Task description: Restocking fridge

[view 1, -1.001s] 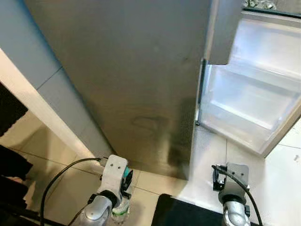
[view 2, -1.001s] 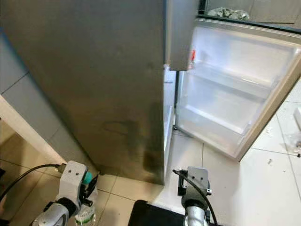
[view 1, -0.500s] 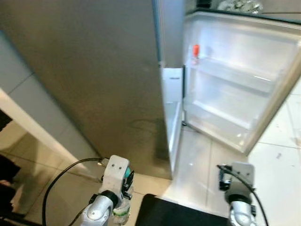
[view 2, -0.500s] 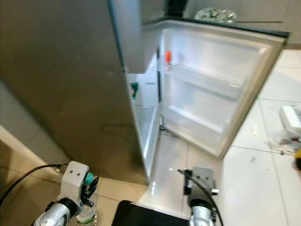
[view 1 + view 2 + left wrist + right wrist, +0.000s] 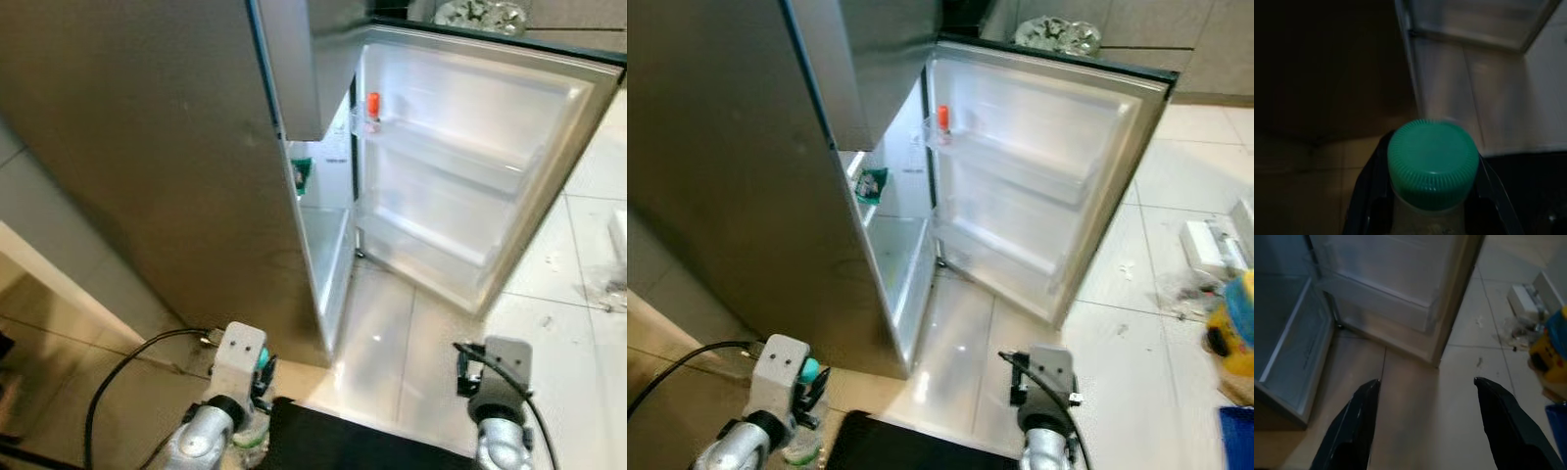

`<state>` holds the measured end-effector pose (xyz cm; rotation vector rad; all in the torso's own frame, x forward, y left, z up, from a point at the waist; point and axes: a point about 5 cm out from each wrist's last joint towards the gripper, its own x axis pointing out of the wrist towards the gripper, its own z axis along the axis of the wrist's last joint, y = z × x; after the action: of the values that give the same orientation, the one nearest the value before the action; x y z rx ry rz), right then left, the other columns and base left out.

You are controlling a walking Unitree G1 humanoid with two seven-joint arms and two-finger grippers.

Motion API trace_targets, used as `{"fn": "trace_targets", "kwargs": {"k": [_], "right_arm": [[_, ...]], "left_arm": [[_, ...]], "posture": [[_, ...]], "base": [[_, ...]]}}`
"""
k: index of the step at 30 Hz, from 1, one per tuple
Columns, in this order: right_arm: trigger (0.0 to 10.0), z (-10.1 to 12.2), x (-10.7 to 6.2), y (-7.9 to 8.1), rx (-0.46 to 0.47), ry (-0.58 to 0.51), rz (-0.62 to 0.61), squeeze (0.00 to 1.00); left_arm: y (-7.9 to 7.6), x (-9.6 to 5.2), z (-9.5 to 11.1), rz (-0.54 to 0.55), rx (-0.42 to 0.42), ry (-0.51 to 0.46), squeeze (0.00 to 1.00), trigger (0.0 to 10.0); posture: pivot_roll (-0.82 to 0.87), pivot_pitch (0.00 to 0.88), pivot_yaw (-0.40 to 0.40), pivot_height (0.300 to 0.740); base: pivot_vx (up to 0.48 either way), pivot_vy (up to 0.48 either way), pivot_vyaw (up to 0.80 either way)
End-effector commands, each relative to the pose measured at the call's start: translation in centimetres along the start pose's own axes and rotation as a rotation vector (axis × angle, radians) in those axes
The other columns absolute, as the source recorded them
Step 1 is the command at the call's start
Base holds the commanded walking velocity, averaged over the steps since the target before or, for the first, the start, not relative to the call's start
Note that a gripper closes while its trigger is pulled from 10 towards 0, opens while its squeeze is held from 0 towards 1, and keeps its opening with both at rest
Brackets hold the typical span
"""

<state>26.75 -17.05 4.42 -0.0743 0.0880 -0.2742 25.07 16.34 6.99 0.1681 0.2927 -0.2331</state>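
The view has swung right, baring the open fridge (image 5: 911,245); left gripper (image 5: 1432,205) grasps a bottle (image 5: 1432,164), right gripper (image 5: 1422,423) is released.

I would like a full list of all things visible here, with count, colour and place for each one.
Fridge: one, grey steel, ahead on the left, its door swung open.
Door shelves: white, inside the open door.
Small bottle: one, orange cap, on the upper door shelf.
Green packet: one, on a shelf inside the fridge.
Clutter: white pieces on the tiled floor, far right.
Yellow toy-like object: one, right edge, on the floor.
Bottle: one, green cap, clear body, held low at the left.
Left gripper: shut on the bottle.
Right gripper: open, black fingers, above the floor before the fridge.
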Motion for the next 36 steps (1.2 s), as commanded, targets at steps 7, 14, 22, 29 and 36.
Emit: {"fn": "trace_targets", "kwargs": {"k": [7,14,22,29,36], "right_arm": [[10.0,-0.64,-0.43,-0.33,-0.005,0.029,-0.007,0.0],[10.0,-0.67,-0.39,-0.35,-0.005,0.031,-0.006,0.0],[10.0,-0.6,-0.41,-0.38,-0.006,0.029,-0.007,0.0],[10.0,-0.59,-0.4,-0.38,-0.006,0.03,-0.007,0.0],[10.0,-0.59,-0.38,-0.38,-0.006,0.029,-0.007,0.0]], "left_arm": [[0.26,-0.38,-0.59,0.003,0.013,0.019,0.0,10.0],[0.26,-0.35,-0.59,0.003,0.011,0.019,0.0,10.0],[0.24,-0.38,-0.57,0.006,0.012,0.019,0.0,10.0],[0.28,-0.38,-0.58,0.012,0.005,0.018,0.0,10.0],[0.35,-0.37,-0.49,0.018,-0.011,0.009,0.0,10.0]], "posture": [[-0.08,0.224,0.112,0.74],[-0.08,0.224,0.113,0.74],[-0.08,0.228,0.112,0.74],[-0.08,0.231,0.111,0.74],[-0.08,0.23,0.111,0.74]], "base": [[0.0,-0.284,0.0],[0.0,-0.281,0.0],[0.0,-0.269,0.0],[0.0,-0.175,0.0],[0.0,0.0,0.0]]}}
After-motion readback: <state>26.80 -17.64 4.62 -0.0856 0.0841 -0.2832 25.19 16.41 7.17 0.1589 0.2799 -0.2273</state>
